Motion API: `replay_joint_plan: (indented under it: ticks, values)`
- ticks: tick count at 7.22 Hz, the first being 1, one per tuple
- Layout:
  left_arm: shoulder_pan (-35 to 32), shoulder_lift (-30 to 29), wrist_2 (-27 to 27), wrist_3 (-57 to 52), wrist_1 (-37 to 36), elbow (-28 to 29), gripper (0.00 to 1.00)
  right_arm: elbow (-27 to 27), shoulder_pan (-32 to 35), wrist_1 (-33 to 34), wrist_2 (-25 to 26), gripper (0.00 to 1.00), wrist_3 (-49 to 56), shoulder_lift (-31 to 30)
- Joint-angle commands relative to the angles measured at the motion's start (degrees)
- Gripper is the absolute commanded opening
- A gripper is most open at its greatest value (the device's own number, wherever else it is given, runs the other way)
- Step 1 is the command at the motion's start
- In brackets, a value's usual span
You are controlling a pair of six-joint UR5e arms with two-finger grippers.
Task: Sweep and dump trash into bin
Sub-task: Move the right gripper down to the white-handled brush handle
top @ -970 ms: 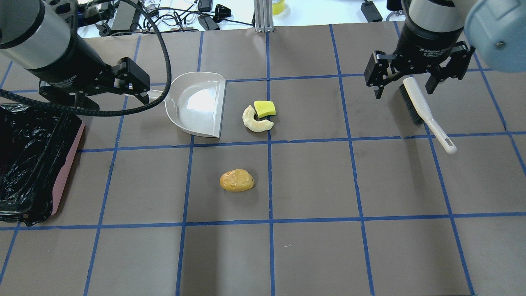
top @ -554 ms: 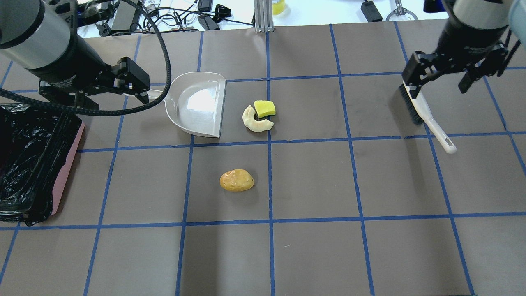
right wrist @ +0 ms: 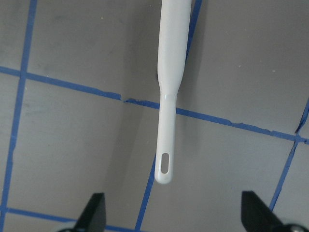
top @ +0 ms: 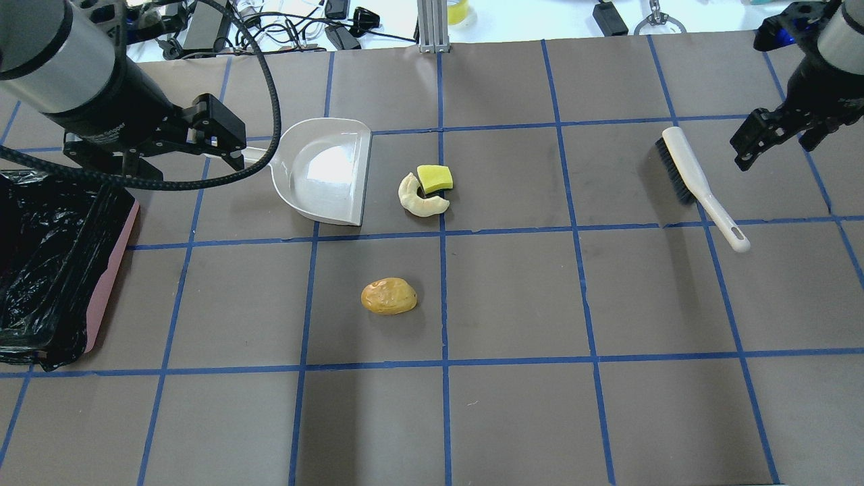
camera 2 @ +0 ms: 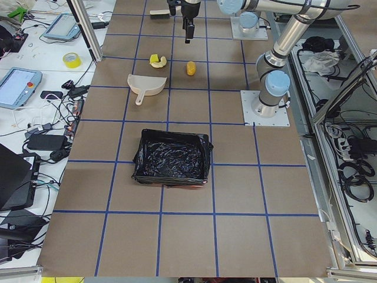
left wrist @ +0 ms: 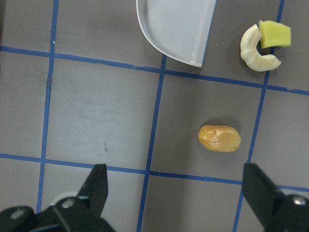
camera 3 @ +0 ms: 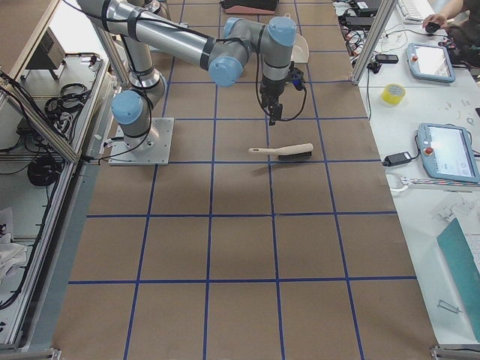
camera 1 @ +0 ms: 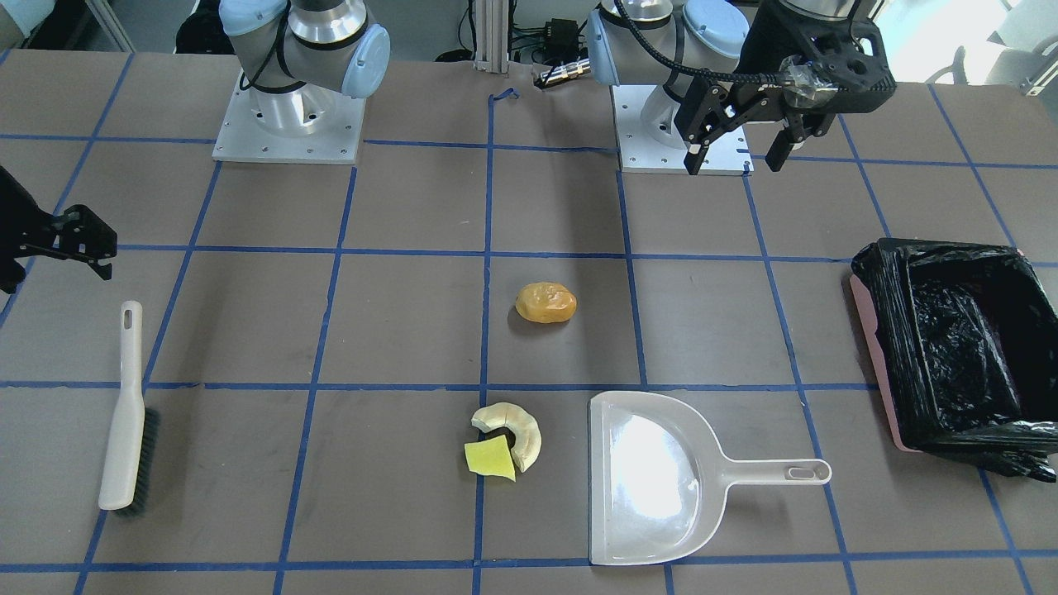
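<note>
The trash lies mid-table: an orange-yellow lump (top: 388, 296), a cream crescent (top: 410, 194) and a yellow wedge (top: 435, 178) that touches the crescent. The lump also shows in the left wrist view (left wrist: 219, 138). The bin (top: 108, 270), pink with a black bag, stands at the table's left edge. My left gripper (top: 192, 169) is open and empty, high above bare table on the near side of the grey dustpan (top: 331, 169). My right gripper (top: 776, 152) is open and empty, to the right of the brush (top: 698, 185). The brush handle (right wrist: 169, 96) lies below it.
The dustpan (camera 1: 653, 479) lies flat with its mouth toward the crescent and wedge, its handle toward the bin (camera 1: 878, 364). The brush (camera 1: 126, 413) lies flat near the right end of the table. Cables and gear sit past the far edge.
My right gripper has moved right, from over the brush head to the table's right edge, still open. The left arm, brush, dustpan and trash have not moved.
</note>
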State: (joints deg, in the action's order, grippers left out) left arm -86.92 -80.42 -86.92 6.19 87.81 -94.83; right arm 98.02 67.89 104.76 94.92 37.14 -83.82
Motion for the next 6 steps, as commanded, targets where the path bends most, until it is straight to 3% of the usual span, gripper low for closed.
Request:
replay_joint_plan:
  ticks: [1, 3, 6]
  values:
    - [0.0, 0.0, 0.0, -0.04, -0.01, 0.0, 1.0, 6.45, -1.97, 11.99, -0.34, 1.0, 4.26, 4.6]
    - [0.0, 0.0, 0.0, -0.04, -0.01, 0.0, 1.0, 13.05, -1.98, 19.32, -0.34, 1.0, 4.26, 6.29]
    - [0.0, 0.09, -0.09, -0.04, 0.0, 0.0, 1.0, 14.22, -1.98, 23.37, -0.26, 0.96, 3.99, 9.71]
